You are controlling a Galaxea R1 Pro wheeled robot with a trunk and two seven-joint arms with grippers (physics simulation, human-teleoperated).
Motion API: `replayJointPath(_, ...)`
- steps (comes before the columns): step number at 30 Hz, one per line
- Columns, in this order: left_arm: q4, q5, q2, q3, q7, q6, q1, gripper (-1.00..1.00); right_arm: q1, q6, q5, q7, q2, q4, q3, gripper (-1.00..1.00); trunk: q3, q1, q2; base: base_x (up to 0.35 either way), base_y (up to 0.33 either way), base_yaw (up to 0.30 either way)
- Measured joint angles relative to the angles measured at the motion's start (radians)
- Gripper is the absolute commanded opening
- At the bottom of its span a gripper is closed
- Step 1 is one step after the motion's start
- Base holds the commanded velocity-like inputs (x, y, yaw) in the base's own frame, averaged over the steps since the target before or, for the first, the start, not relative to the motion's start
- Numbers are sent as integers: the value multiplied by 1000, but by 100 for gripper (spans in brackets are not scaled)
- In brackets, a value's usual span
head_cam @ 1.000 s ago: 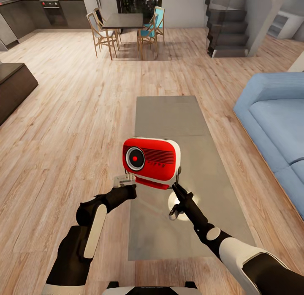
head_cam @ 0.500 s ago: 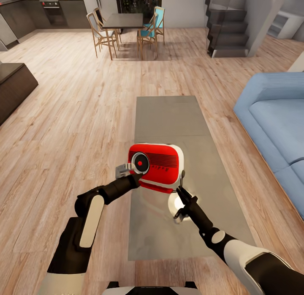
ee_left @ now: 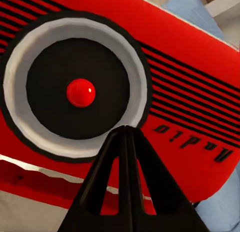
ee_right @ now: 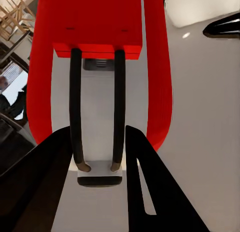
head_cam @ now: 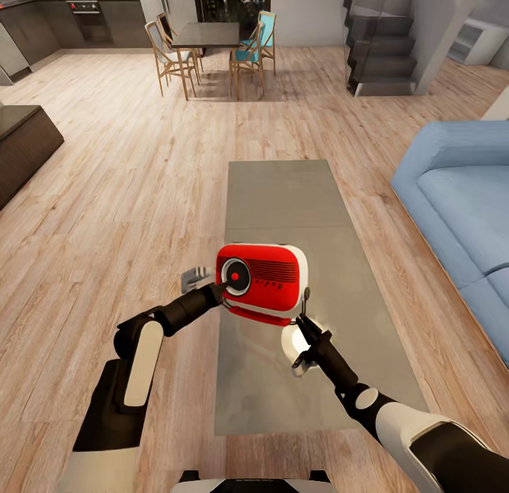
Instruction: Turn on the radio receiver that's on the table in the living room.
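Clenched around the thin handle [ee_right: 119, 107], your right gripper [head_cam: 305, 322] holds the radio receiver [head_cam: 260, 280] up at the frame's centre, above the glossy grey table [head_cam: 283, 189]. Your left gripper [head_cam: 225, 288] has its fingers [ee_left: 125, 177] pressed together, tips at the round dial [ee_left: 80, 92].

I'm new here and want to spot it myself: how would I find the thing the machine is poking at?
Find the blue sofa, then the long grey table beside it. Above the table's near end, between two black arms, is a small red radio with a white rim. Its round dial with a red centre button marks it out.
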Motion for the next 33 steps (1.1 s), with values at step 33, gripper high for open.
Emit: replayJointPath(33, 109, -2, 26, 68, 2, -1, -71, -100, 1, -2, 6, 0, 3, 9, -1, -100, 0, 0, 0, 0, 0, 0)
